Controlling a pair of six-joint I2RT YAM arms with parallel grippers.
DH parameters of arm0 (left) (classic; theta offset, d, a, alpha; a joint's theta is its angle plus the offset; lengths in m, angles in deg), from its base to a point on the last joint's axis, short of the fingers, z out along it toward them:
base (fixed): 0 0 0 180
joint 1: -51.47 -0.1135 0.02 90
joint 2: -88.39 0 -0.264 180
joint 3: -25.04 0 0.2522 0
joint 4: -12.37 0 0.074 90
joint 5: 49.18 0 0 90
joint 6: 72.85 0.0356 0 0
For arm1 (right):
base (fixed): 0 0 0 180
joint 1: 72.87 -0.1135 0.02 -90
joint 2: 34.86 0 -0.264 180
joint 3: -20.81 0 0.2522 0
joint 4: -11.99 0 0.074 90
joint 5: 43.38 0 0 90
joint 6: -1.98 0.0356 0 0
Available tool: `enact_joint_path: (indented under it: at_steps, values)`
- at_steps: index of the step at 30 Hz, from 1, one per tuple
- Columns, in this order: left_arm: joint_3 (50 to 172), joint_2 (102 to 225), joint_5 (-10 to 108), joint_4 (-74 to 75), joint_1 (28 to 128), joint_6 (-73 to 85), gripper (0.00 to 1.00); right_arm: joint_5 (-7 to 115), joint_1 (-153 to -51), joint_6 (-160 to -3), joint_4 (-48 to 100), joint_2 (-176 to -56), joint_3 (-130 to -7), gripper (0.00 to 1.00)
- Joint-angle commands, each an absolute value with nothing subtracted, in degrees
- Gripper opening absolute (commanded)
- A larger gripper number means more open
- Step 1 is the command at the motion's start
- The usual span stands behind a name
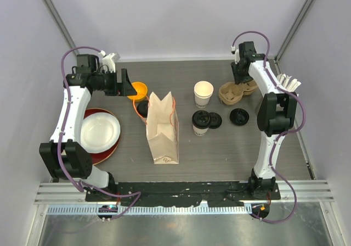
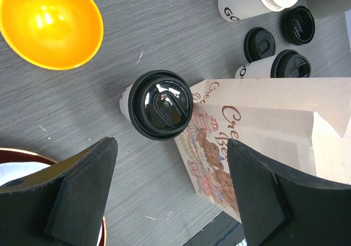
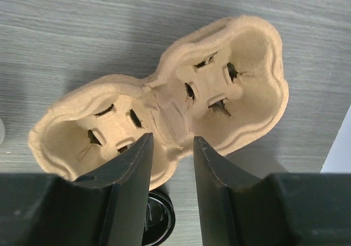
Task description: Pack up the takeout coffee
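Observation:
One lidded white paper cup (image 1: 142,108) stands left of the paper bag, right below my left gripper (image 1: 123,84). In the left wrist view this cup (image 2: 160,104) sits just ahead of the wide-open, empty gripper (image 2: 173,185). A second lidded cup (image 1: 201,122) stands right of the bag and also shows in the left wrist view (image 2: 285,66). My right gripper (image 1: 241,74) is at the far right. Its jaws (image 3: 171,147) are partly open above the middle of a brown pulp cup carrier (image 3: 164,103).
A brown paper bag (image 1: 163,128) stands open at the centre. An open white cup without a lid (image 1: 203,94), two loose black lids (image 1: 214,119) (image 1: 240,116), an orange bowl (image 1: 138,89) and a white plate on a red plate (image 1: 100,132) lie around it.

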State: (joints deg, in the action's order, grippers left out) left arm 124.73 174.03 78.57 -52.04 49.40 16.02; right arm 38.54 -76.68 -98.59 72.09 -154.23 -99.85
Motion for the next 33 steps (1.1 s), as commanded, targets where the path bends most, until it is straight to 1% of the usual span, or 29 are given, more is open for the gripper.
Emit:
enact_joint_path:
  at_steps: [1, 3, 9, 11, 14, 19, 21, 25, 29, 31, 32, 33]
  values:
    - [126.3, 174.6, 79.8, -52.5, 49.0, 16.9, 0.85, 41.5, -76.6, -101.0, 72.7, -153.8, -104.0, 0.38]
    - [126.4, 174.7, 79.8, -52.5, 48.9, 16.8, 0.85, 41.9, -76.5, -101.5, 73.6, -154.3, -104.3, 0.38]
    - [126.6, 174.7, 79.9, -52.8, 49.0, 16.9, 0.85, 44.5, -75.9, -102.6, 74.5, -154.8, -103.5, 0.43]
    - [126.6, 174.7, 80.0, -52.7, 49.0, 16.9, 0.85, 45.6, -75.8, -103.2, 74.5, -155.7, -103.7, 0.43]
    - [126.6, 174.6, 80.0, -52.7, 49.0, 16.9, 0.85, 45.9, -75.2, -103.6, 74.8, -157.1, -104.1, 0.38]
    - [126.8, 174.8, 80.0, -52.8, 49.0, 16.9, 0.85, 48.9, -75.1, -104.3, 74.1, -156.4, -103.2, 0.22]
    - [127.0, 174.9, 79.8, -53.0, 49.0, 17.0, 0.85, 48.8, -75.1, -104.4, 73.0, -155.2, -102.1, 0.18]
    - [127.3, 175.2, 79.8, -53.2, 49.0, 16.9, 0.85, 48.6, -75.1, -105.4, 72.2, -153.3, -100.8, 0.15]
    - [127.3, 175.5, 80.3, -53.3, 49.0, 16.9, 0.85, 48.7, -75.1, -106.4, 72.2, -152.4, -100.2, 0.08]
    - [127.4, 175.6, 80.3, -53.3, 48.9, 16.9, 0.85, 48.2, -75.1, -106.5, 72.1, -152.3, -100.0, 0.08]
    - [127.4, 175.5, 80.4, -53.3, 49.0, 16.9, 0.85, 48.0, -75.1, -106.6, 72.1, -152.3, -99.7, 0.12]
    - [127.4, 175.5, 80.4, -53.2, 49.0, 16.9, 0.85, 47.9, -75.1, -106.7, 71.6, -152.1, -99.6, 0.19]
